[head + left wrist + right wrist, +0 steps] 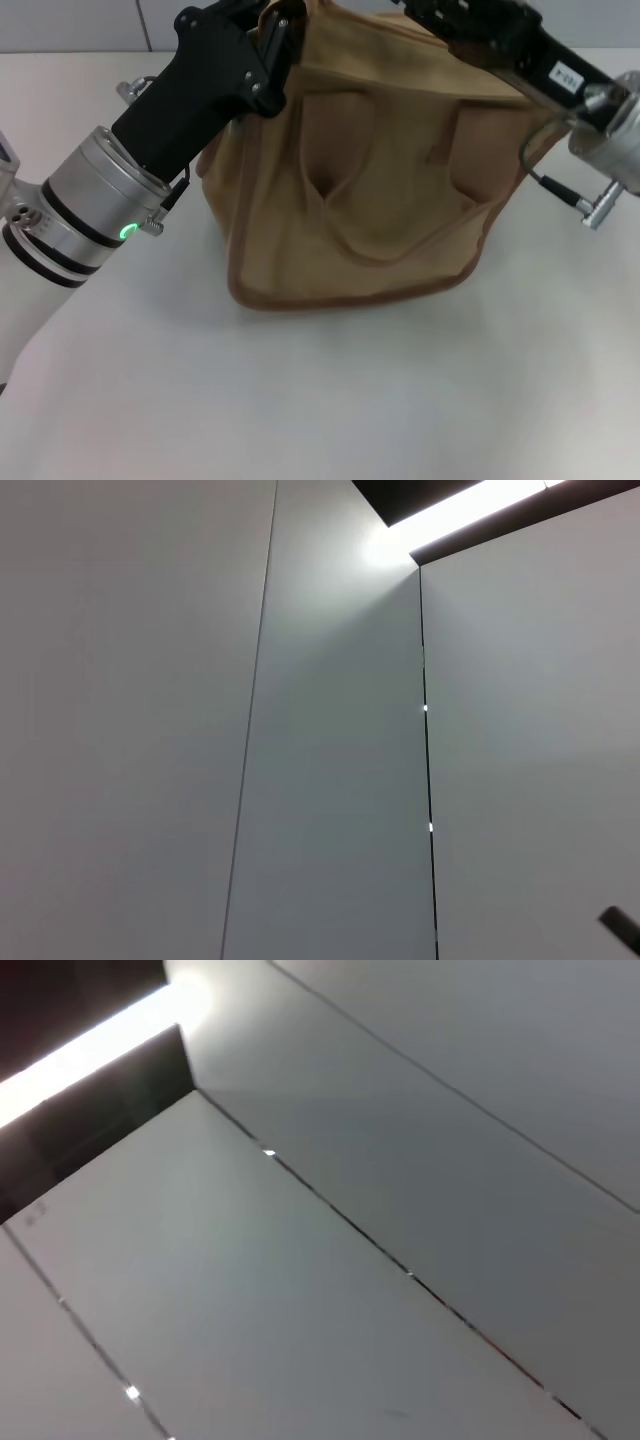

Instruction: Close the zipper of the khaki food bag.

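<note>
The khaki food bag (390, 190) stands on the white table in the head view, a boxy tan canvas tote with a wide strap handle (345, 215) hanging down its near side and darker brown piping along the bottom edge. Its top panel runs off the upper edge of the view, so the zipper and its silver pull are out of view. My left gripper (272, 45) is at the bag's top left corner, against the fabric. My right gripper (455, 18) is at the bag's top right edge, partly cut off by the view. Neither wrist view shows the bag.
The white table (330, 400) stretches in front of the bag. Both wrist views show only grey wall panels (330, 780) and a bright ceiling light strip (90, 1050). A cable with a metal plug (580, 205) hangs from the right wrist beside the bag.
</note>
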### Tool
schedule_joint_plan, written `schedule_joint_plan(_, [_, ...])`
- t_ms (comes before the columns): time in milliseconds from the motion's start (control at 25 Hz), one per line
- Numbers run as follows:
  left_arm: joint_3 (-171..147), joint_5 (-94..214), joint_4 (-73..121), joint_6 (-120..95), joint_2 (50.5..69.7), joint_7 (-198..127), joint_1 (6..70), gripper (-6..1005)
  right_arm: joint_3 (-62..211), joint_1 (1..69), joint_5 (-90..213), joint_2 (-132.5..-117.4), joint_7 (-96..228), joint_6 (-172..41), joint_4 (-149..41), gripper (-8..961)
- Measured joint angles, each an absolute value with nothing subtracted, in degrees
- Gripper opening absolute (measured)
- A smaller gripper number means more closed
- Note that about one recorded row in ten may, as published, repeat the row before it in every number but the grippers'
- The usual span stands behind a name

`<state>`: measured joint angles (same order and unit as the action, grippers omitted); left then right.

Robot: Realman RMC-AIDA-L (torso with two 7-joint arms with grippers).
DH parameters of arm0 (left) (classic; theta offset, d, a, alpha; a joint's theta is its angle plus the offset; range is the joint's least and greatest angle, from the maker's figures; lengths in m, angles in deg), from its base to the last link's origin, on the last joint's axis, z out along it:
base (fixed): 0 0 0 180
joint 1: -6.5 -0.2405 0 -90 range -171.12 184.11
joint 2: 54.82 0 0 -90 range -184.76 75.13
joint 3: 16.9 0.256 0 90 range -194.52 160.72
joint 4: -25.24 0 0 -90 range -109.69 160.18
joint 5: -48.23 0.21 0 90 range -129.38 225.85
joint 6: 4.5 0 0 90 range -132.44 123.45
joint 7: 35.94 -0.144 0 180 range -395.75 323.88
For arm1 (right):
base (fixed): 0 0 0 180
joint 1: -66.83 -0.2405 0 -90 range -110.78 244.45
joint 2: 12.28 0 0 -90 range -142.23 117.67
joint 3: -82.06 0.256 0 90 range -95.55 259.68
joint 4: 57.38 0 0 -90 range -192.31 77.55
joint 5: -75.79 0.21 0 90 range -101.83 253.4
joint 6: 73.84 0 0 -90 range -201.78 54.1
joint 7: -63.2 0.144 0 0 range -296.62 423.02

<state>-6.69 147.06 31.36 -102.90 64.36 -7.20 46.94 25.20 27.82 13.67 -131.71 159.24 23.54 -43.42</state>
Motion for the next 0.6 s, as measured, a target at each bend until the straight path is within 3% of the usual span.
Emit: schedule_joint_plan(600, [-6.88, 147.09, 31.85, -102.79, 64.37, -7.28, 47.07, 104, 18.91, 25.55, 13.73, -132.04, 161.82, 17.19, -40.37, 535])
